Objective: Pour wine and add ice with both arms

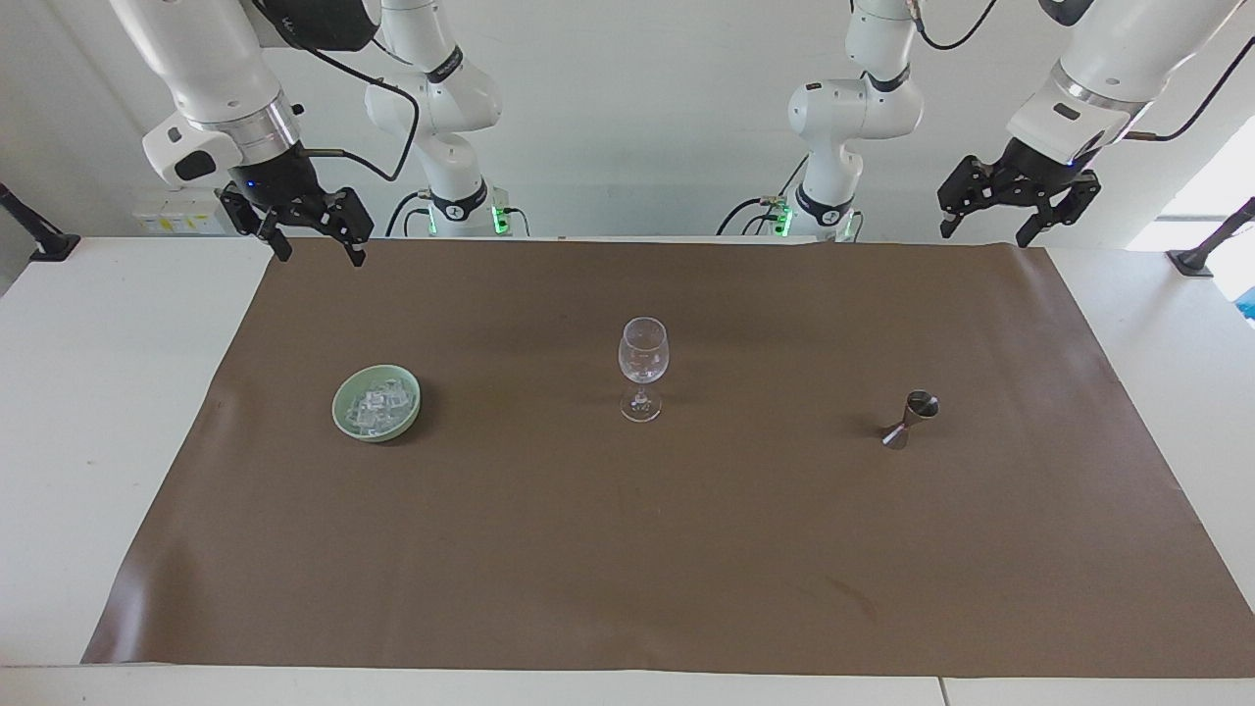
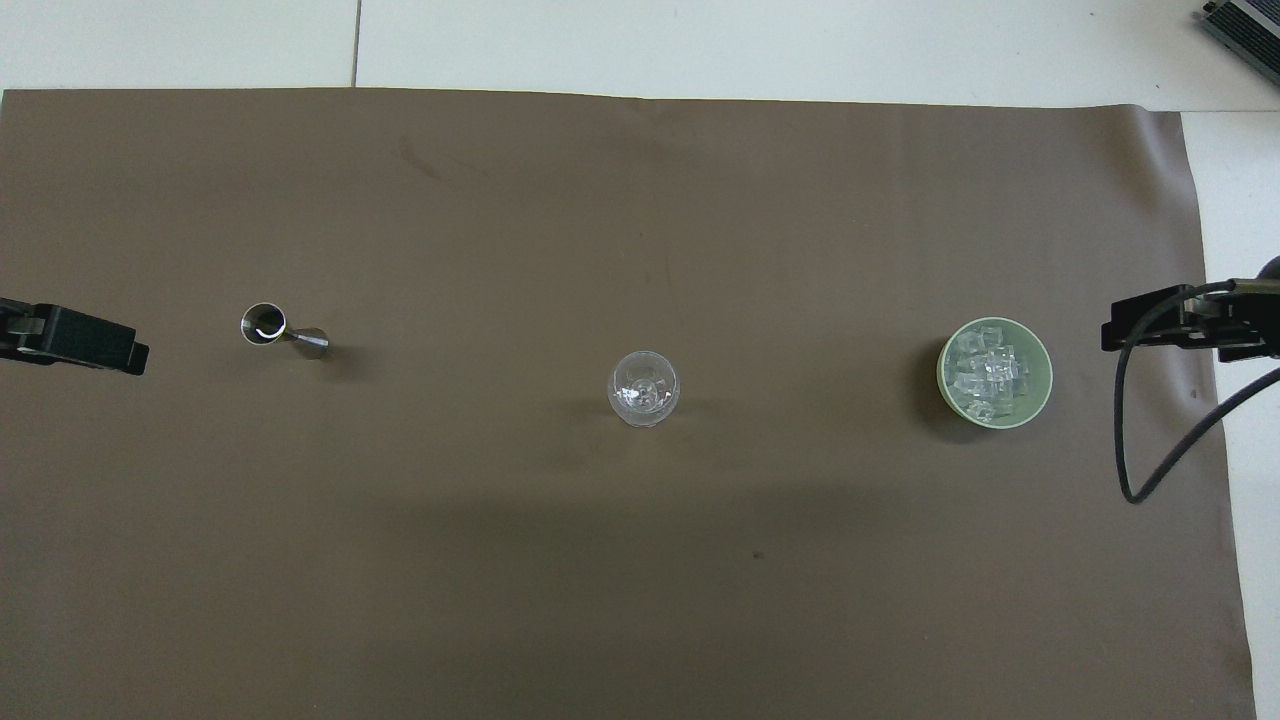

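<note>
From the front, the left gripper (image 1: 988,233) and right gripper (image 1: 321,247) hang wide open, holding nothing. From above, the ice (image 2: 990,375) sits in a green bowl (image 2: 1043,372) near the right arm's end, with a glass (image 2: 643,388) mid-mat and a metal cup (image 2: 263,324) near the left arm's end.

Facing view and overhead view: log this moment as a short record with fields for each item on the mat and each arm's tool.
wine glass: upright, mid-mat, looks empty
ice: heaped in the pale green bowl, toward the right arm's end
jigger: upright, toward the left arm's end
left tool: open, raised over the mat's edge by the robots, holds nothing
right tool: open, raised over the mat's edge, holds nothing
task progress: nothing poured or added yet
</note>
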Robot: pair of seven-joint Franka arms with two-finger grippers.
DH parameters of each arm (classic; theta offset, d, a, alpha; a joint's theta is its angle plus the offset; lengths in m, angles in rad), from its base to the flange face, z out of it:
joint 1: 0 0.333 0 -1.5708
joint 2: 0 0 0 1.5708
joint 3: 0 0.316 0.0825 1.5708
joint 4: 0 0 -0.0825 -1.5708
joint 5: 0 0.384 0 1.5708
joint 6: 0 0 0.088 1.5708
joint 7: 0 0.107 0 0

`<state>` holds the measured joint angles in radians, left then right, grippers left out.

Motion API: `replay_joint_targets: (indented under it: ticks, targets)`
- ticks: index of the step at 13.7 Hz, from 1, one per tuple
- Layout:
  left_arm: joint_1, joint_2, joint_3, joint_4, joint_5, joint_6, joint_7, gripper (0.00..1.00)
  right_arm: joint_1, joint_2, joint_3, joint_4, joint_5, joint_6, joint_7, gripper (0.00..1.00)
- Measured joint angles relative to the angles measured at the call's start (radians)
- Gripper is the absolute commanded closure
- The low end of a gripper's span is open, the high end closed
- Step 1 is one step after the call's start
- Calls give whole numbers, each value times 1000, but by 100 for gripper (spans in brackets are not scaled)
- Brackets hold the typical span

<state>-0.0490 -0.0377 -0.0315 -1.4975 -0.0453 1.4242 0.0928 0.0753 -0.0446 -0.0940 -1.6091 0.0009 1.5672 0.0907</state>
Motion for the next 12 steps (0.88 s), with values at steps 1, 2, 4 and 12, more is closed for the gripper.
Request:
replay_joint_targets:
  ticks: [1, 2, 4, 12]
  targets:
    - [0, 0, 0, 0, 0, 0, 0, 0, 0, 0, 0, 0, 0, 0, 0, 0]
    - [0, 0, 0, 0, 0, 1, 0, 0, 0, 0, 0, 0, 0, 0, 0, 0]
    - [0, 0, 0, -1, 0, 7, 0, 0, 0, 0, 0, 0, 0, 0, 0, 0]
    - [0, -1, -1, -1, 0, 23, 0, 0, 0, 0, 0, 0, 0, 0, 0, 0]
